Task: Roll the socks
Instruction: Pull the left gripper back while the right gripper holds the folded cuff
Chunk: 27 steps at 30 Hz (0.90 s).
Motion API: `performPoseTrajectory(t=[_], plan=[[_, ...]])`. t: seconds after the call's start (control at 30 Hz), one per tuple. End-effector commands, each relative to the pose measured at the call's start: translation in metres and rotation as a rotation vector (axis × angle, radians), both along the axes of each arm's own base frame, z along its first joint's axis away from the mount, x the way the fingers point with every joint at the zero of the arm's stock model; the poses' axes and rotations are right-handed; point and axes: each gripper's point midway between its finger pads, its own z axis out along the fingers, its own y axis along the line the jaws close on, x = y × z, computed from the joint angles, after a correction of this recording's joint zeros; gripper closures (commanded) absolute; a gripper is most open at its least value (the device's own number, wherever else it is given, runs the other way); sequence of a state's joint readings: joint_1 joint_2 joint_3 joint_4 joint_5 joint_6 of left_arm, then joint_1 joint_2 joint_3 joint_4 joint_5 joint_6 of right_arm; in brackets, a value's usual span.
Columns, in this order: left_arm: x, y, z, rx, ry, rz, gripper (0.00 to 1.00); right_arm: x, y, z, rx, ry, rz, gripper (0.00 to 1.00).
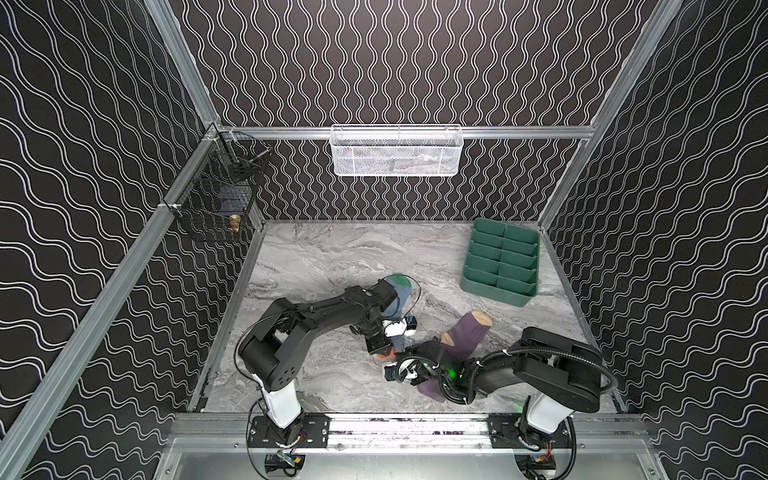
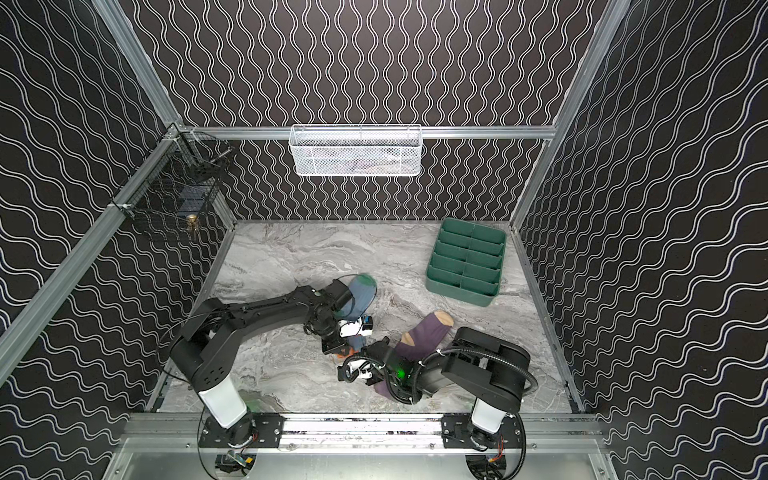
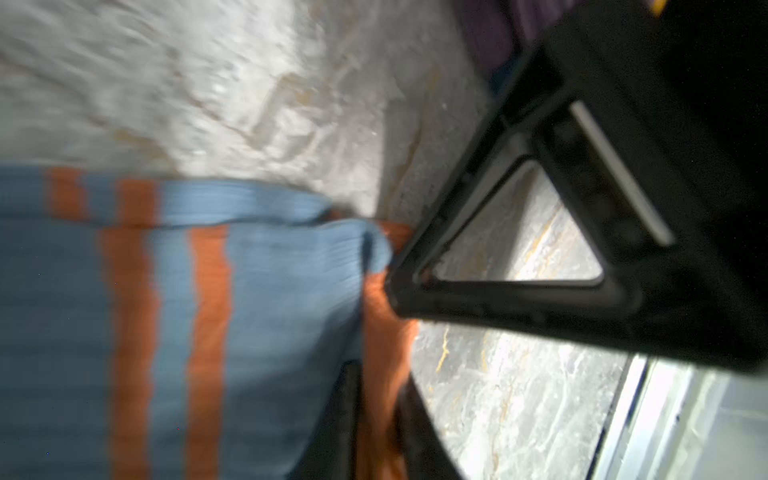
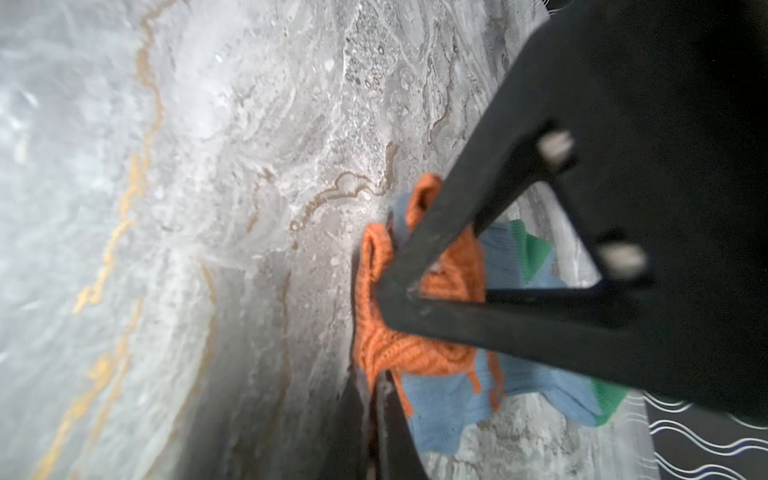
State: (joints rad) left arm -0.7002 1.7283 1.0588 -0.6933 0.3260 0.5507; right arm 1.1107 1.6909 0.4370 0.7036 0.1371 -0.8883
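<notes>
The light blue sock point(image 1: 402, 291) point(image 2: 362, 291) lies on the marble table, green toe toward the back and orange cuff toward the front, partly hidden under my left arm. My left gripper point(image 1: 384, 353) point(image 3: 376, 374) is opening at that sock's orange cuff point(image 3: 384, 332); the blue, orange-striped leg point(image 3: 257, 311) lies beside it. My right gripper point(image 1: 390, 362) point(image 4: 372, 386) meets it from the right and is shut on the bunched cuff's edge point(image 4: 390, 345). The purple sock point(image 1: 465, 332) point(image 2: 424, 334) with its tan toe lies flat to the right, partly under my right arm.
A green divided tray point(image 1: 494, 293) sits at the back right of the table. A white mesh basket point(image 1: 397, 151) hangs on the back wall and a black wire basket point(image 1: 216, 195) on the left wall. A metal rail point(image 1: 395, 428) runs along the front edge.
</notes>
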Motion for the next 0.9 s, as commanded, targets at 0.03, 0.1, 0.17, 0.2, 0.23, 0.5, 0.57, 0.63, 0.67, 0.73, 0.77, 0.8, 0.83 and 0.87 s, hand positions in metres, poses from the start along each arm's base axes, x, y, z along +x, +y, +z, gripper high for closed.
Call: performPoseTrajectory(t=[0.03, 0.1, 0.17, 0.2, 0.23, 0.5, 0.57, 0.63, 0.67, 0.73, 0.77, 0.8, 0.83, 0.87], plan=[[0.007, 0.0, 0.019, -0.045, -0.076, 0.056, 0.7, -0.018, -0.013, -0.021, -0.085, 0.153, 0.01, 1.0], [0.01, 0.004, 0.03, -0.062, -0.133, 0.085, 0.64, -0.018, -0.013, -0.018, -0.082, 0.197, 0.008, 1.0], [0.017, 0.014, 0.043, -0.067, -0.215, 0.143, 0.63, -0.019, -0.013, -0.014, -0.08, 0.248, 0.011, 1.0], [0.023, 0.02, 0.048, -0.063, -0.257, 0.183, 0.62, -0.019, -0.012, -0.012, -0.077, 0.267, 0.012, 1.0], [0.029, 0.028, 0.055, -0.058, -0.307, 0.232, 0.62, -0.019, -0.011, -0.011, -0.08, 0.293, 0.015, 1.0], [0.063, 0.117, 0.154, -0.017, -0.815, 0.647, 0.64, -0.019, -0.005, 0.005, -0.105, 0.58, 0.011, 1.0], [0.053, 0.124, 0.178, -0.081, -0.862, 0.656, 0.64, -0.016, -0.003, 0.009, -0.121, 0.659, -0.002, 1.0], [0.04, 0.124, 0.196, -0.151, -0.884, 0.614, 0.65, -0.013, -0.001, 0.012, -0.142, 0.739, -0.02, 1.0], [0.03, 0.119, 0.204, -0.199, -0.88, 0.553, 0.64, -0.01, 0.0, 0.015, -0.143, 0.781, -0.031, 1.0], [0.01, 0.105, 0.211, -0.276, -0.848, 0.413, 0.64, -0.002, 0.004, 0.018, -0.149, 0.84, -0.068, 1.0], [-0.002, 0.096, 0.212, -0.31, -0.818, 0.325, 0.63, 0.003, 0.006, 0.019, -0.151, 0.873, -0.088, 1.0], [-0.011, 0.09, 0.211, -0.33, -0.79, 0.253, 0.62, 0.003, 0.006, 0.017, -0.164, 0.91, -0.087, 1.0], [-0.019, 0.084, 0.207, -0.339, -0.763, 0.185, 0.61, 0.006, 0.007, 0.016, -0.168, 0.938, -0.095, 1.0], [-0.023, 0.08, 0.202, -0.334, -0.74, 0.136, 0.61, 0.01, 0.007, 0.013, -0.176, 0.963, -0.124, 1.0]])
